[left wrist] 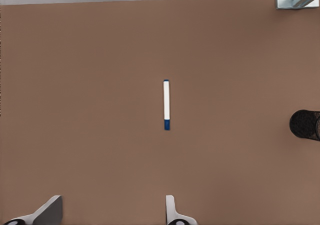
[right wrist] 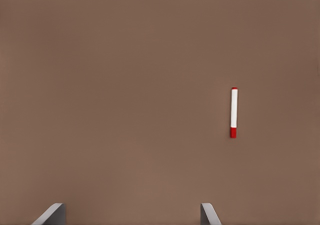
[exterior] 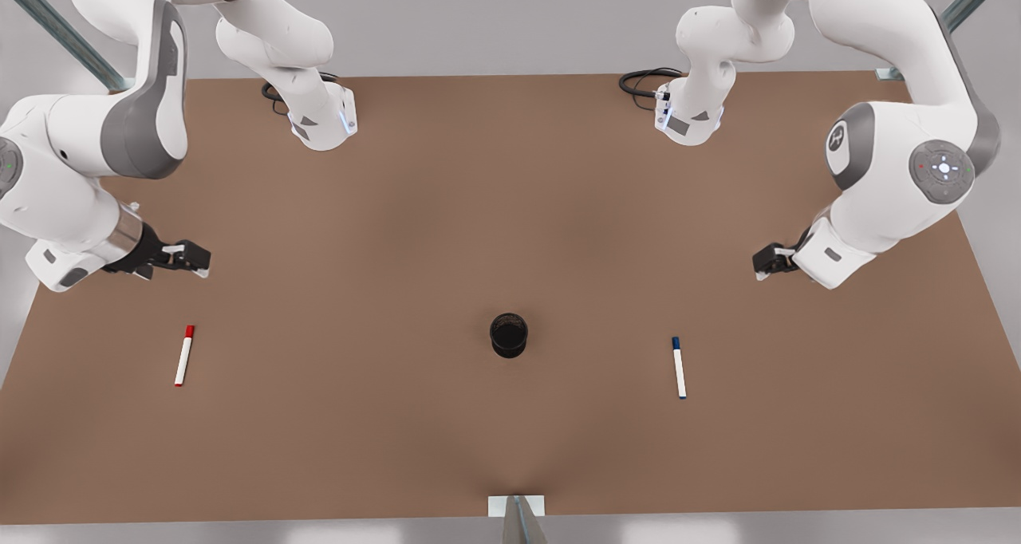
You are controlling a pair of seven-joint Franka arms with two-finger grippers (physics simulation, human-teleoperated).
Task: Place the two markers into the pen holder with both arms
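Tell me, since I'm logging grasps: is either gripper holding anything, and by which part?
Nothing is held. The left gripper hangs open near the blue-capped marker, the right gripper open near the red-capped marker.

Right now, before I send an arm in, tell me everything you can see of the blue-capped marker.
The blue-capped marker is a thin stick with a white barrel, a dark blue cap at one end and a small blue tip at the other. It lies flat on the brown table, on the front view's right, cap toward the arm bases. Nothing touches it but the table. The pen holder stands apart from it. The left end effector hovers open, clear of it.
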